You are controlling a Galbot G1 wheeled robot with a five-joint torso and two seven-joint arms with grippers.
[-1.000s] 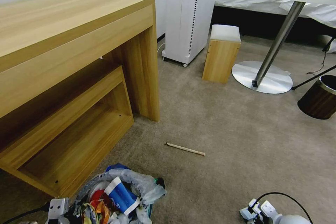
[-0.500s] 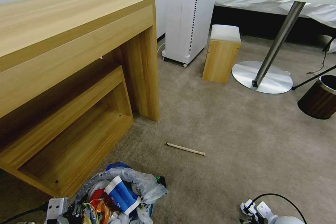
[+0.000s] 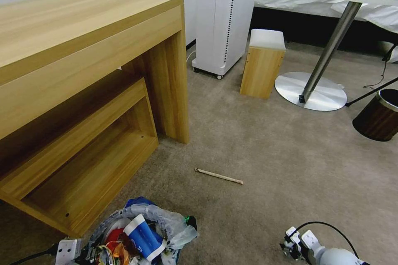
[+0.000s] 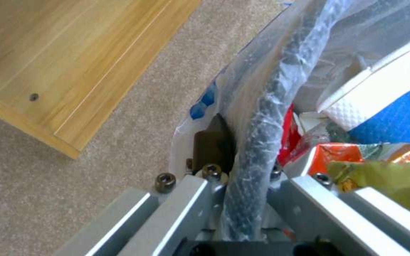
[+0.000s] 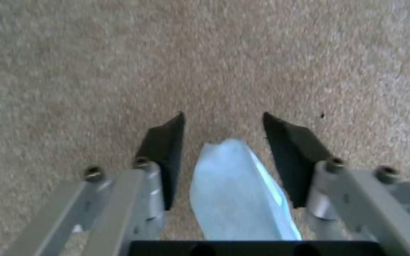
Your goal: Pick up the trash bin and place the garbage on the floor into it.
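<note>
Left gripper (image 4: 243, 177) fingers clamped on trash bin (image 3: 141, 232) rim, bin full of wrappers near the desk. Right gripper (image 5: 224, 142) fingers apart over floor (image 3: 269, 153). Wooden stick (image 3: 219, 176) lies on carpet ahead.

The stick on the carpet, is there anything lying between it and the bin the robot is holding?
No. In the head view, only bare carpet lies between the stick and the bin, which the left pincer grips by its rim.

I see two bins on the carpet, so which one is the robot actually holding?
The trash bin lined with a crinkly plastic bag and full of litter: the left gripper clamps its rim. The brown wood-look bin stands untouched by the round table.
</note>
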